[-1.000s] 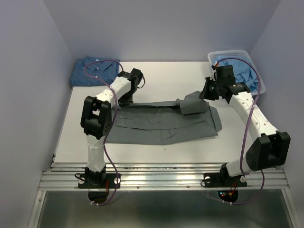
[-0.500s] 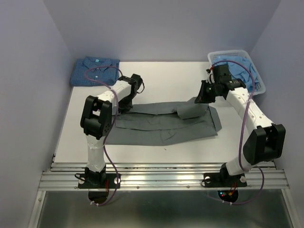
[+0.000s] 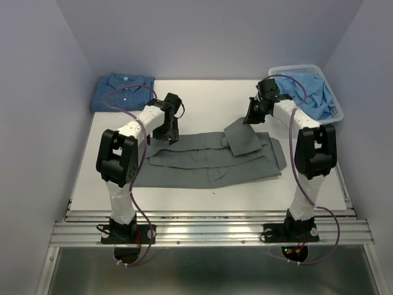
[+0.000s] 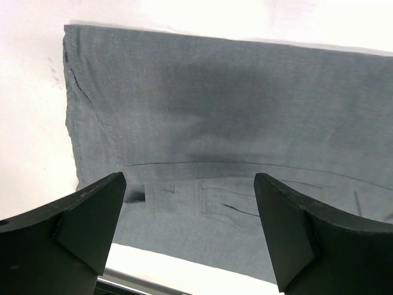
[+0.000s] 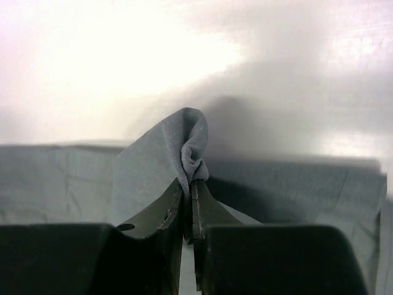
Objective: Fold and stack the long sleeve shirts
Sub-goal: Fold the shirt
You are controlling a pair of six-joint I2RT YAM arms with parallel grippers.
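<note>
A slate-grey long sleeve shirt lies spread flat across the middle of the table. My left gripper hovers open over its left end, and in the left wrist view the grey shirt lies flat below the wide-apart left gripper, which holds nothing. My right gripper is shut on a raised fold at the shirt's far right. In the right wrist view that right gripper pinches a bunched bit of the grey cloth. A dark blue checked shirt lies folded at the back left.
A pale plastic basket at the back right corner holds light blue clothing. Lilac walls close in the table on three sides. A metal rail runs along the near edge.
The left gripper has opened and let go of the grey shirt's left end. The right gripper has moved left and toward the back wall, still pinching the grey fold.
</note>
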